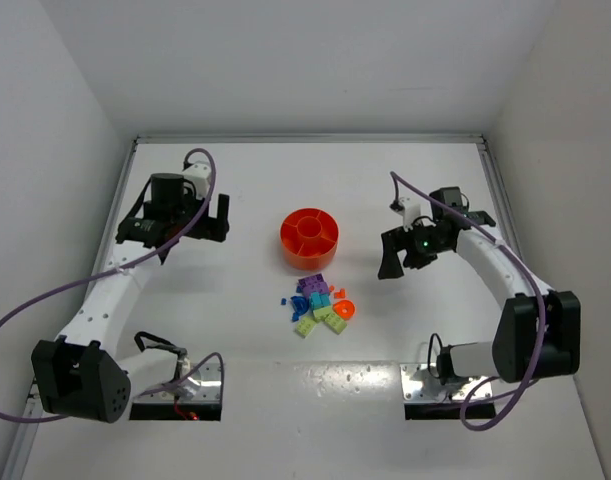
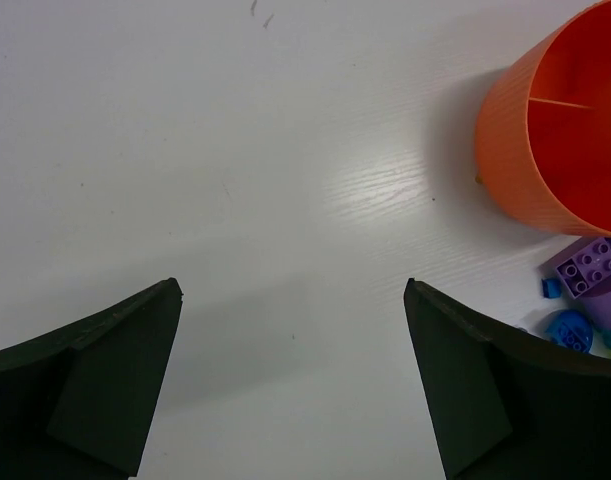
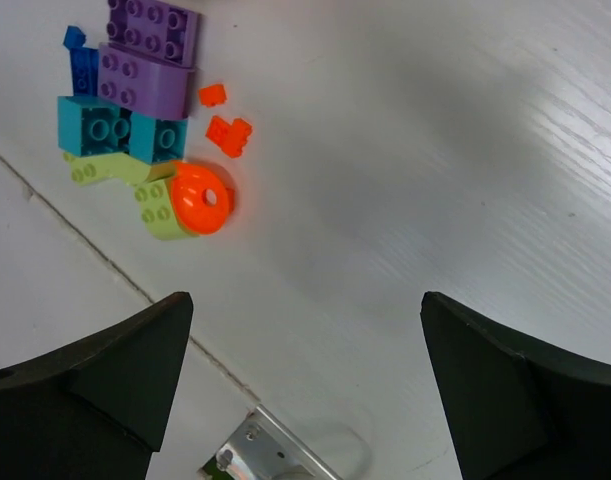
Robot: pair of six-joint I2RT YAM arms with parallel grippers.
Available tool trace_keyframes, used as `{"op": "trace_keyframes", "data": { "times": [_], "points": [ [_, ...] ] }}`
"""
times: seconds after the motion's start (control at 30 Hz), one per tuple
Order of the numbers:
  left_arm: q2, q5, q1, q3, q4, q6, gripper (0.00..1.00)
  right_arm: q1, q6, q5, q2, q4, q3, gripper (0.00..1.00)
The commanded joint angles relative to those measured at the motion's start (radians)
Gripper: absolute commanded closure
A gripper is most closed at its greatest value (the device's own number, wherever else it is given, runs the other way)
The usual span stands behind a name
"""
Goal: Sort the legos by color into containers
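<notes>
Orange bowl (image 2: 545,130): cut off by the left wrist view's right edge. Purple brick (image 2: 588,268): cropped likewise. Blue piece (image 2: 568,328): partly covered by the left gripper's finger (image 2: 475,400). Lego pile (image 1: 320,303): single bricks small overhead but can still be told apart.
</notes>
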Motion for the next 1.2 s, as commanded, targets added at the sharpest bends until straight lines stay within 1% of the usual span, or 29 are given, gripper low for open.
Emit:
{"op": "trace_keyframes", "data": {
  "times": [0.0, 0.07, 0.1, 0.2, 0.23, 0.3, 0.37, 0.43, 0.47, 0.57, 0.6, 0.67, 0.8, 0.93, 1.0, 1.03, 1.17],
  "points": [
    [-0.009, 0.012, 0.013, 0.015, 0.013, 0.012, 0.0, 0.039, 0.005, -0.068, 0.016, 0.0, 0.032, 0.03],
    [0.0, 0.012, 0.022, 0.015, 0.013, 0.003, 0.0, 0.071, 0.028, -0.082, 0.077, 0.0, 0.032, 0.05],
    [0.013, 0.002, 0.022, 0.028, 0.013, 0.003, 0.0, 0.08, 0.028, -0.095, 0.106, -0.011, 0.032, 0.09],
    [0.027, 0.002, 0.022, 0.04, 0.013, -0.006, 0.0, 0.117, 0.028, -0.115, 0.194, -0.063, 0.054, 0.16],
    [0.039, 0.012, 0.033, 0.049, 0.013, -0.006, 0.0, 0.126, 0.039, -0.115, 0.232, -0.063, 0.064, 0.21],
    [0.04, 0.022, 0.033, 0.06, 0.013, -0.016, 0.0, 0.142, 0.05, -0.144, 0.271, -0.083, 0.092, 0.23],
    [0.049, 0.022, 0.033, 0.078, 0.013, -0.016, 0.0, 0.152, 0.059, -0.221, 0.337, -0.109, 0.103, 0.28],
    [0.049, 0.031, 0.033, 0.078, 0.013, -0.016, 0.0, 0.166, 0.059, -0.221, 0.363, -0.109, 0.103, 0.33],
    [0.049, 0.031, 0.033, 0.078, 0.013, -0.016, 0.0, 0.166, 0.069, -0.221, 0.381, -0.091, 0.103, 0.34],
    [0.058, 0.031, 0.042, 0.078, 0.013, -0.016, 0.0, 0.186, 0.114, -0.24, 0.39, -0.036, 0.068, 0.34],
    [0.058, 0.031, 0.042, 0.078, 0.013, -0.016, 0.0, 0.186, 0.141, -0.24, 0.39, 0.027, 0.052, 0.36],
    [0.058, 0.031, 0.042, 0.078, 0.013, -0.016, 0.0, 0.195, 0.194, -0.24, 0.38, 0.075, 0.012, 0.4],
    [0.078, 0.031, 0.042, 0.098, 0.013, -0.016, 0.0, 0.217, 0.267, -0.191, 0.38, 0.209, -0.07, 0.41],
    [0.089, 0.031, 0.042, 0.12, 0.013, -0.016, 0.0, 0.228, 0.344, -0.158, 0.38, 0.311, -0.11, 0.44],
    [0.089, 0.031, 0.042, 0.12, 0.013, -0.016, 0.0, 0.237, 0.356, -0.146, 0.401, 0.331, -0.111, 0.45],
    [0.089, 0.031, 0.042, 0.12, 0.013, -0.016, 0.0, 0.237, 0.367, -0.146, 0.415, 0.345, -0.111, 0.48],
    [0.098, 0.031, 0.042, 0.12, 0.013, -0.016, 0.0, 0.246, 0.378, -0.191, 0.453, 0.365, -0.111, 0.49]
  ]
}}
